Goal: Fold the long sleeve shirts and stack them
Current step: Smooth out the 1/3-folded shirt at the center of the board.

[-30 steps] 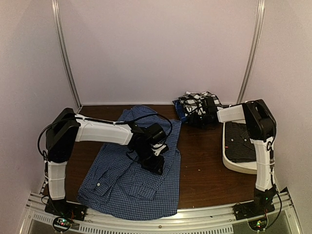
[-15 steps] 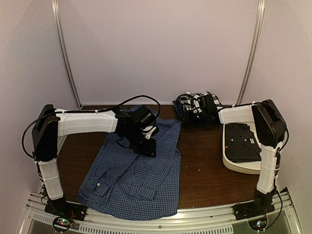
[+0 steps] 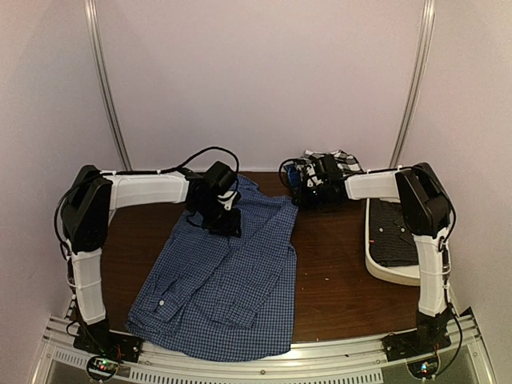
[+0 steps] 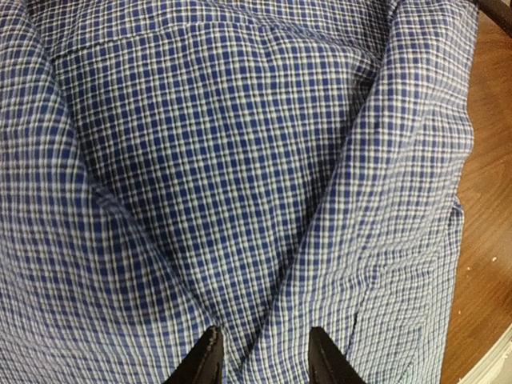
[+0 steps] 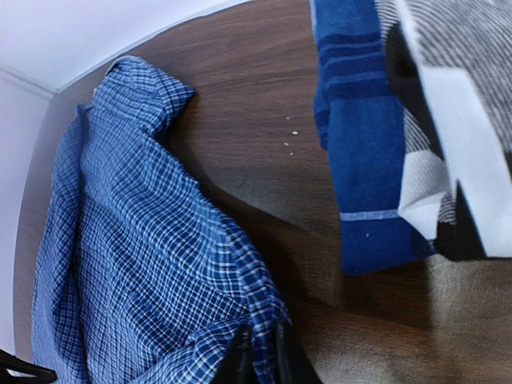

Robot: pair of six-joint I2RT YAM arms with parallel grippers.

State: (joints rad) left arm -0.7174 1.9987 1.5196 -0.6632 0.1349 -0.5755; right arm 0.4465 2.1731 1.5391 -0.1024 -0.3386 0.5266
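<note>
Left gripper (image 4: pixel 266 358): jaws apart, poised over blue-check shirt (image 3: pixel 224 272); contact not discernible. Shirt spread flat on table (image 3: pixel 336 264), from near edge toward far side. Right side: white tub (image 3: pixel 388 274) holds dark folded garment (image 3: pixel 396 232); markings unreadable. Right gripper (image 5: pixel 262 348): jaws narrow, pinching shirt's far right edge. Beyond: black-and-white check shirt (image 5: pixel 460 112) heaped over blue striped cloth (image 5: pixel 360 160), partly hidden behind gripper.

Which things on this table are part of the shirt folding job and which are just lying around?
Part of the job: blue fine-check shirt, black-and-white check shirt, dark shirt in the white tub.
Just lying about: white tub, wooden table.
</note>
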